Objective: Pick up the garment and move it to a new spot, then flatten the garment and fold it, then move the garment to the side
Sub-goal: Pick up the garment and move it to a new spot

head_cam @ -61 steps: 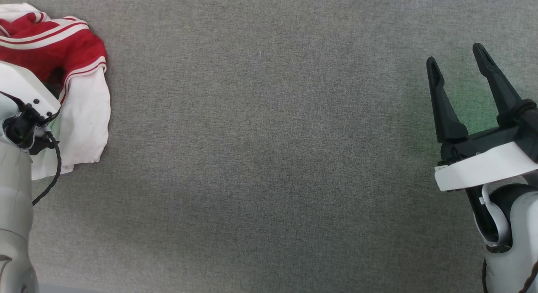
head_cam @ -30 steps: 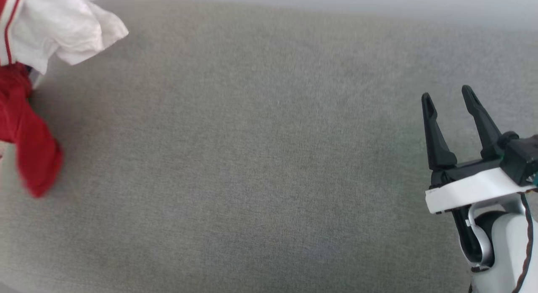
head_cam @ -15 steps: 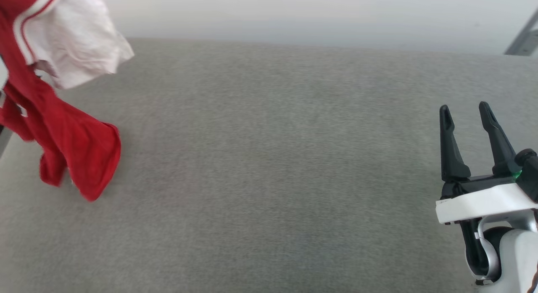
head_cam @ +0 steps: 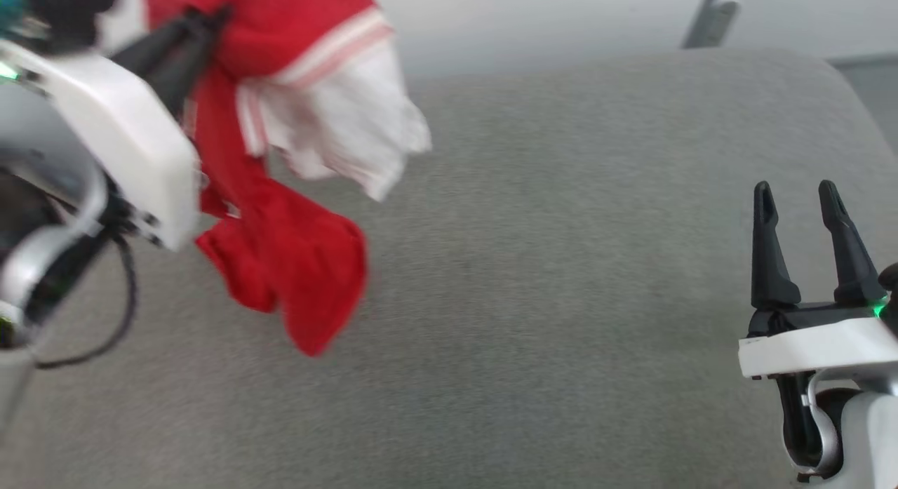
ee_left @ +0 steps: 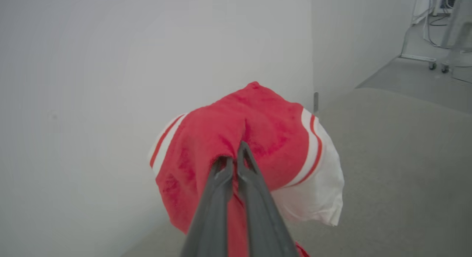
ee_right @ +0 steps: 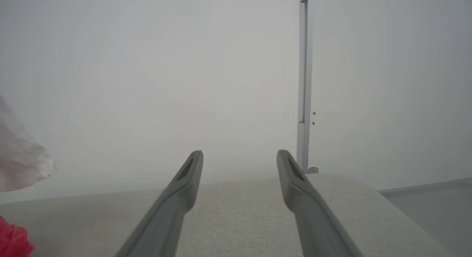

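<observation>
Head view: left gripper [head_cam: 203,19], dark two-finger pincer on a white wrist housing, sits upper left and is motion-blurred. Its fingers are pressed together, pinching a fold of the garment [head_cam: 287,264], a red jersey with white sleeve parts and white-and-red striped trim. The garment hangs from the fingertips. The red body droops below and to the right of them, and a white sleeve part flares out to the right. Cannot tell if the lowest red tip touches the grey fabric surface [head_cam: 561,299]. Right gripper [head_cam: 793,191], same dark fingers and white housing, is at lower right over the grey fabric surface. Its fingers are apart with nothing between them, well apart from the garment.

Left wrist view: left gripper [ee_left: 236,157] fingers are closed together, tips clamped on a red fold. The garment [ee_left: 273,128] bulges just beyond the tips, with striped trim on both sides. The white sleeve part hangs right of and below the tips. Grey fabric surface [ee_left: 398,168] lies below and right, with a plain white wall [ee_left: 110,65] beyond. A metal frame on castors [ee_left: 435,61] is far off at upper right.

Right wrist view: right gripper [ee_right: 239,157] fingers are spread, gap empty. Grey fabric surface [ee_right: 239,212] lies under and ahead of them, white wall [ee_right: 147,65] beyond. A pale vertical post [ee_right: 303,83] rises just beyond the right finger. Far left of the fingers, a blurred white edge of the garment [ee_right: 18,168] and a red scrap below it.
</observation>
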{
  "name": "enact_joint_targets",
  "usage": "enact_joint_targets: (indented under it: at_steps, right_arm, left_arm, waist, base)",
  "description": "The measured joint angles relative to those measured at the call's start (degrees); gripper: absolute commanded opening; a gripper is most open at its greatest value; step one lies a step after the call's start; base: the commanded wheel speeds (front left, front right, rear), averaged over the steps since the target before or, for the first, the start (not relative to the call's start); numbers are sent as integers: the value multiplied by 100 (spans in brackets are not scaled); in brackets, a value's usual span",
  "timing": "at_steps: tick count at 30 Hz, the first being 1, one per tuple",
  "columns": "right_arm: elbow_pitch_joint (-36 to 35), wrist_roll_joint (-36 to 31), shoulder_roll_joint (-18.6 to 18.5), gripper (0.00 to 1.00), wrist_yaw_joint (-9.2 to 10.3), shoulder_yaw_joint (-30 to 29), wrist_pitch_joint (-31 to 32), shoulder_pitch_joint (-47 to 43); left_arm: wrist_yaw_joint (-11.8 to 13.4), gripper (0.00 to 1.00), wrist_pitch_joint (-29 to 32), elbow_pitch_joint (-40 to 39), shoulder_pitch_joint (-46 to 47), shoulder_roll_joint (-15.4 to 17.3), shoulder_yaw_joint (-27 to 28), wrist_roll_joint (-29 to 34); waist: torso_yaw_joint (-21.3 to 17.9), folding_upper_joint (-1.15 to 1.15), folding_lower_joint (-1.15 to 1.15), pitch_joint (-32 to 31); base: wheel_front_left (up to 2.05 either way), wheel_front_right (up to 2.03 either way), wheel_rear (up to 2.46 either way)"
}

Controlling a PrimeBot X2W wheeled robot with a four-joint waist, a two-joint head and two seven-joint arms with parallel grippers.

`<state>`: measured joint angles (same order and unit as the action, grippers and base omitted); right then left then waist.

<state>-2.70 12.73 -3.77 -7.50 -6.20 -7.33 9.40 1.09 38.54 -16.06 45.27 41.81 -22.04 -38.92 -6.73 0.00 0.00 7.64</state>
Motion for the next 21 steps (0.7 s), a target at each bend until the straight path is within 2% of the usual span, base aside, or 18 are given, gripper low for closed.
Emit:
enact_joint_targets:
  at_steps: [4,9,14,21]
  right_arm:
    - [98,86,27,100,0,-13,-90,-57]
    - [292,226,56,100,0,63,-240,-66]
    - [500,313,69,100,0,259,-382,-53]
    - [727,556,82,100,0,508,-538,68]
  left_arm:
    - [68,0,336,-290,-128,-212,-412,-14]
    - [94,0,613,-69,-549,-441,-956,-46]
    - [33,0,735,818,-1004,-625,-1407,-134]
    - [-359,0,489,2736,-1275,-1004,-1702,-414]
  waist:
    - [-379,0,0,70]
    - [-776,0,0,197]
    - [-1056,0,0,371]
    - [-1276,0,0,546]
  base:
    - [0,0,0]
    - [0,0,0]
    - [0,0,0]
    - [0,0,0]
